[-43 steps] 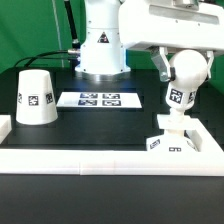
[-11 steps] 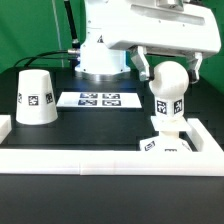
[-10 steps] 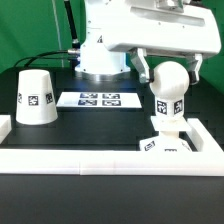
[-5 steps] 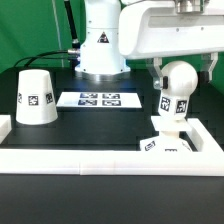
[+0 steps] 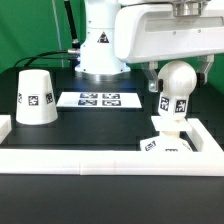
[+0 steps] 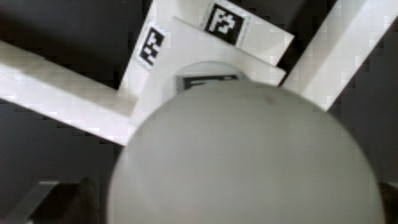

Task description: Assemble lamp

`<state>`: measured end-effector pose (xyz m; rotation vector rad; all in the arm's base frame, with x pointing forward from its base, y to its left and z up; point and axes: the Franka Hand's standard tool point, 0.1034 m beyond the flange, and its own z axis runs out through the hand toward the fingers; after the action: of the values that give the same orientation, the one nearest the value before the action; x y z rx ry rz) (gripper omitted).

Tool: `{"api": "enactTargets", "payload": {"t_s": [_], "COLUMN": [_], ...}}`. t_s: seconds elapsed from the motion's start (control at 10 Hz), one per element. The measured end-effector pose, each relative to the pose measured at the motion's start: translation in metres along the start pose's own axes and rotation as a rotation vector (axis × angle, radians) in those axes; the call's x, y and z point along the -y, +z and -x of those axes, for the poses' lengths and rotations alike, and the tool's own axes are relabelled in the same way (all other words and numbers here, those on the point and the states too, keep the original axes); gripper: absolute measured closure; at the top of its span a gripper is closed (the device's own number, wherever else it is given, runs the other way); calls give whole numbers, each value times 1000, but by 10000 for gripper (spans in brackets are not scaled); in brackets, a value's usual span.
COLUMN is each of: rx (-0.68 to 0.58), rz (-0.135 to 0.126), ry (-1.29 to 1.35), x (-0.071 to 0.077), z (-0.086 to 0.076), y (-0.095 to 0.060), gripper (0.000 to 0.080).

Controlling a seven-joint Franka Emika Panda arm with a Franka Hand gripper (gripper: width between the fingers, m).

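The round white bulb [image 5: 176, 88] stands upright on the small angular base block [image 5: 167, 142] at the exterior view's right, its tag facing front. My gripper [image 5: 180, 78] hangs over the bulb with a dark finger on each side of the ball's upper half and a small gap at each side, so it looks open. In the wrist view the bulb [image 6: 249, 160] fills most of the picture, with the tagged base [image 6: 192, 50] beyond it; my fingers barely show there. The cone shade [image 5: 35, 97] stands alone at the left.
The marker board [image 5: 100, 99] lies flat at the middle back. A low white wall [image 5: 70, 150] runs along the front and up both sides of the black table. The white robot body [image 5: 100, 50] stands behind the board.
My gripper has come down a little and shifted only slightly. The bulb now sits a little further left on the base. The shade has not moved.
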<state>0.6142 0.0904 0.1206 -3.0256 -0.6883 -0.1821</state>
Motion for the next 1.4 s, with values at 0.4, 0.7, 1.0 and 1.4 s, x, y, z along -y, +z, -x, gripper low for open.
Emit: {"api": "enactTargets", "payload": {"t_s": [0.4,0.7,1.0,1.4], "rx": [2,2,2,5], "rz": [-2,-2,-5,-15], "ry": [11,38,185,582], "x": [0,0,1,11], "z": [1,1,1,-1], "y": [1,1,2,2], "gripper": [222,222,222,220]}}
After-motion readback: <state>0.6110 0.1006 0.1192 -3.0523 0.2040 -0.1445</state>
